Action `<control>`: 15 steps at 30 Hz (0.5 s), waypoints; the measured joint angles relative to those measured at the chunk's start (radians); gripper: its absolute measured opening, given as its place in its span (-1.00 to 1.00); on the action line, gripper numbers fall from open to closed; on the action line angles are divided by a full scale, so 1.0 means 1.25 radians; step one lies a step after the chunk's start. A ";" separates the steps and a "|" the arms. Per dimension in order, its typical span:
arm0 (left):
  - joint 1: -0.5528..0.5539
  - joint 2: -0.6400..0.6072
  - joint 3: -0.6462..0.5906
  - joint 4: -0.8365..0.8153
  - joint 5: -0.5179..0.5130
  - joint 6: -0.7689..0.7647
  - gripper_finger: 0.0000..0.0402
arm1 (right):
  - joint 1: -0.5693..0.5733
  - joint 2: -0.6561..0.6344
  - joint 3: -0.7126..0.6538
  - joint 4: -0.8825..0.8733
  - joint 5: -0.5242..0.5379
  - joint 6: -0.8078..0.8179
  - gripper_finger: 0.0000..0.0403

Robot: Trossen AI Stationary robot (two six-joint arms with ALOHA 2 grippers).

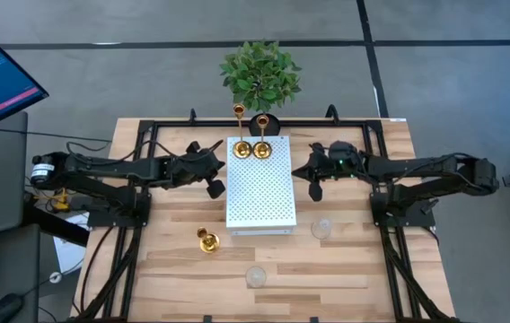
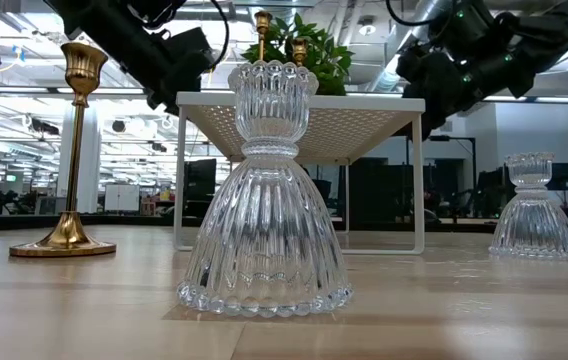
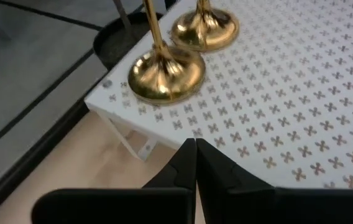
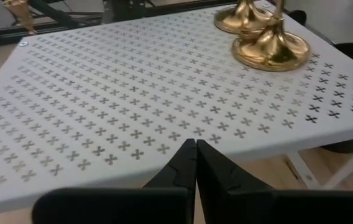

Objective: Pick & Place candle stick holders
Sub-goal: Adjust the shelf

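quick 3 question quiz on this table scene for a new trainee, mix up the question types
1. True or false: two gold holders stand on the white perforated shelf.
2. How many clear glass holders sit on the wooden table?
3. The left pincer is: A) open B) shut, empty C) shut on a holder

Key: 1 true; 2 two; 3 B

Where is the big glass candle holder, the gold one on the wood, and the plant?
glass candle holder (image 2: 265, 235), low view, ribbed skirt.
gold holder (image 2: 64, 240), low view, round base.
plant (image 1: 260, 74), high view, leaves.
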 joint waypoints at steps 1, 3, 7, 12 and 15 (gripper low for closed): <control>0.000 0.000 -0.001 -0.002 0.000 -0.003 -0.98 | 0.006 0.000 0.000 0.000 0.008 0.000 -1.00; 0.000 0.009 0.000 0.006 0.000 -0.005 -0.98 | 0.019 0.000 0.000 -0.003 0.031 0.007 -1.00; 0.000 0.029 0.000 0.010 0.000 -0.019 -0.98 | 0.037 0.000 0.000 -0.006 0.038 0.021 -1.00; 0.000 0.069 0.000 0.009 -0.005 -0.026 -0.99 | 0.068 0.000 0.000 -0.016 0.079 0.034 -1.00; 0.000 0.092 0.000 0.009 0.000 -0.040 -0.98 | 0.080 -0.003 0.003 -0.041 0.124 0.053 -1.00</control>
